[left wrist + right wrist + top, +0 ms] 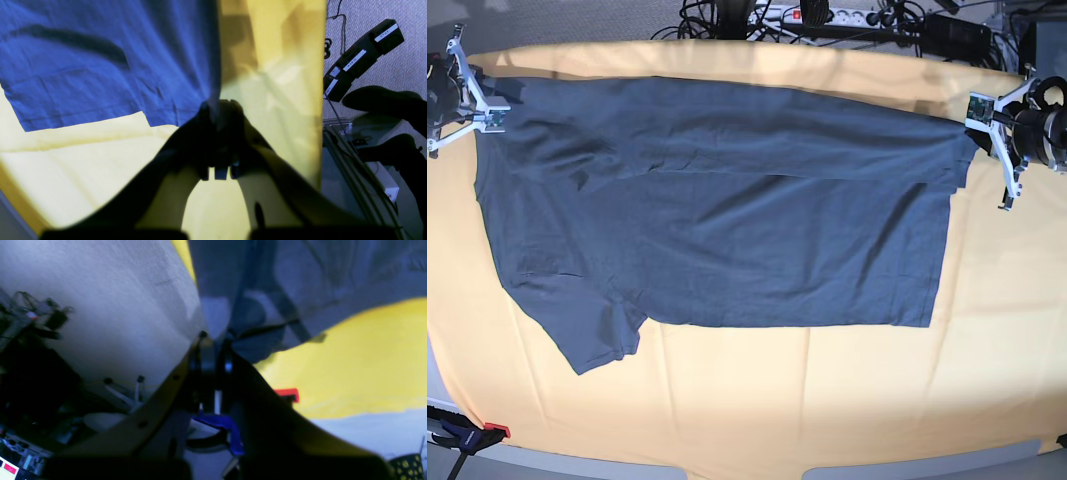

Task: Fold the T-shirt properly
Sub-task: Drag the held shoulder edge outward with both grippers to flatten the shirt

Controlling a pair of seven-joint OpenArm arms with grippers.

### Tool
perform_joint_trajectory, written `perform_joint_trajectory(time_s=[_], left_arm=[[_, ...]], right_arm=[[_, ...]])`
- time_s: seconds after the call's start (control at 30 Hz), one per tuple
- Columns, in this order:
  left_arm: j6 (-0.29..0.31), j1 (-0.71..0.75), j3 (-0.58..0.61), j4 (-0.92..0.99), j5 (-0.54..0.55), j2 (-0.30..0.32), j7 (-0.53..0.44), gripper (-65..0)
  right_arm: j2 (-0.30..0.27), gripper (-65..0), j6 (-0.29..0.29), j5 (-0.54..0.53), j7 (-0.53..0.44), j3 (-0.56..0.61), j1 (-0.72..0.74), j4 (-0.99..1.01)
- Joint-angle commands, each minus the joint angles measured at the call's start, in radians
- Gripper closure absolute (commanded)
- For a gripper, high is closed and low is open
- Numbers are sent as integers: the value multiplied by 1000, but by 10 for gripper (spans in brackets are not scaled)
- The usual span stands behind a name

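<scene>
Cables (827, 18) lie behind the T-shirt (717, 220) over yellow cloth (827, 400).

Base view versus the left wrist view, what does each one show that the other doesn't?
Only the base view shows the whole T-shirt held up by both grippers, one sleeve sticking out toward the near edge, the right gripper at the shirt's far corner, and a clamp on the table's edge. Only the left wrist view shows the left gripper's jaws up close, shut on a pinch of shirt fabric, plus black labelled boxes on the floor. Both show the dark blue shirt over the orange-yellow cloth, held at an edge by the left gripper.
</scene>
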State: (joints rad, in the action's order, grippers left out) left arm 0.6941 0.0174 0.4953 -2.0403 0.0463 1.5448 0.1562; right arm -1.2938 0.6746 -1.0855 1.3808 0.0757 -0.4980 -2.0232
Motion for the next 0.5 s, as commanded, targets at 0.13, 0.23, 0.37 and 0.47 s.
perform_joint_trajectory(time_s=[0.13, 0.23, 0.37, 0.47], left_arm=[[4, 49, -10, -14, 7, 9, -54, 0], [4, 115, -10, -32, -52, 9, -55, 0], [4, 135, -10, -32, -75, 9, -55, 0], [4, 135, -10, -32, -76, 9, -55, 0]], right_arm=[[-28, 0, 2, 0, 16, -12, 8, -9], [-29, 0, 8, 0, 16, -12, 8, -9], [-58, 0, 14, -16, 16, -12, 8, -9], [-90, 0, 15, -77, 16, -12, 8, -9]])
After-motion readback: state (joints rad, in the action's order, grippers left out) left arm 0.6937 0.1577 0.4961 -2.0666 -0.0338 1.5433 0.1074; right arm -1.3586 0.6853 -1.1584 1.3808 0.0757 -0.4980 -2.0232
